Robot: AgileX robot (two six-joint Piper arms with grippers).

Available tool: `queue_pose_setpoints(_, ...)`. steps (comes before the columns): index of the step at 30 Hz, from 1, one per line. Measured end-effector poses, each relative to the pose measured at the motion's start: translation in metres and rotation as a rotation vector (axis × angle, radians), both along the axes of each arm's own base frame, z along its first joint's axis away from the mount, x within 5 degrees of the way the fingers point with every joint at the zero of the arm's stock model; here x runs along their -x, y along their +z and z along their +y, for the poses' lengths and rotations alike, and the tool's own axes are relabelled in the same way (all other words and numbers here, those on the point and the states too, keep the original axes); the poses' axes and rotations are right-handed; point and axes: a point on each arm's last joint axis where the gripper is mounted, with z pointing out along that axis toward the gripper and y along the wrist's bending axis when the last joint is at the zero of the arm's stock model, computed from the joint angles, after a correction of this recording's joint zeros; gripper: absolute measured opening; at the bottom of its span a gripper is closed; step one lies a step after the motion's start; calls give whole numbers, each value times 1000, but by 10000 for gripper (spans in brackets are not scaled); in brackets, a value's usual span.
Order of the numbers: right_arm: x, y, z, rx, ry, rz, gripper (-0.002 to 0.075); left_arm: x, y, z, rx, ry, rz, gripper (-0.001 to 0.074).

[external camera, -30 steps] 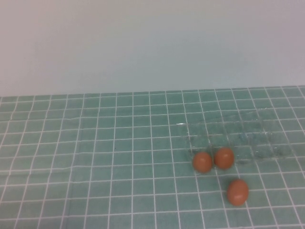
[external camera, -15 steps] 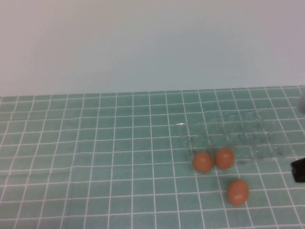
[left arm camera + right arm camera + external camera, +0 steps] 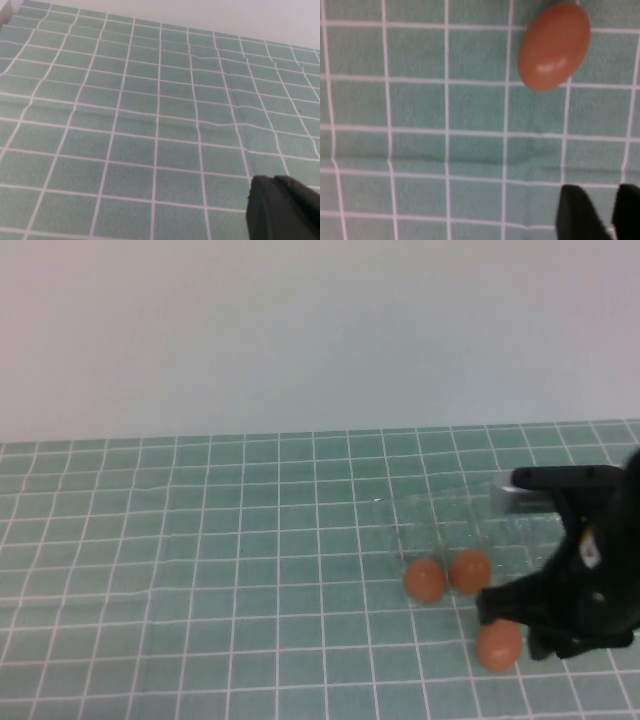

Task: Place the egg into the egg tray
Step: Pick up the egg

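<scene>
Three orange-brown eggs lie on the green checked cloth. Two eggs (image 3: 425, 580) (image 3: 470, 570) sit side by side at the near left edge of the clear egg tray (image 3: 470, 525). A third egg (image 3: 498, 647) lies alone, nearer to me than the tray; it also shows in the right wrist view (image 3: 554, 46). My right gripper (image 3: 497, 608) hangs well above and to the right of this lone egg, apart from it, with its black fingers (image 3: 577, 215) a narrow gap apart and empty. My left gripper (image 3: 282, 210) shows only in its wrist view, as a dark tip over bare cloth.
The right arm (image 3: 585, 560) covers the tray's right part. The cloth (image 3: 200, 570) stretches left of the tray, with a plain white wall behind the table.
The right arm has come in from the right edge and now stands over the tray's right part, with its gripper well above and to the right of the lone egg. The eggs have not moved.
</scene>
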Motion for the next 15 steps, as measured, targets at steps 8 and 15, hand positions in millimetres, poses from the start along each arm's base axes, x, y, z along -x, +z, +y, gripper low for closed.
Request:
queue_pose_setpoints(8,-41,-27,30,28,-130,61,466,0,0,0,0,0,0,-1)
queue_pose_setpoints(15,-62,-62,26,100,-174,188,493,0,0,0,0,0,0,-1)
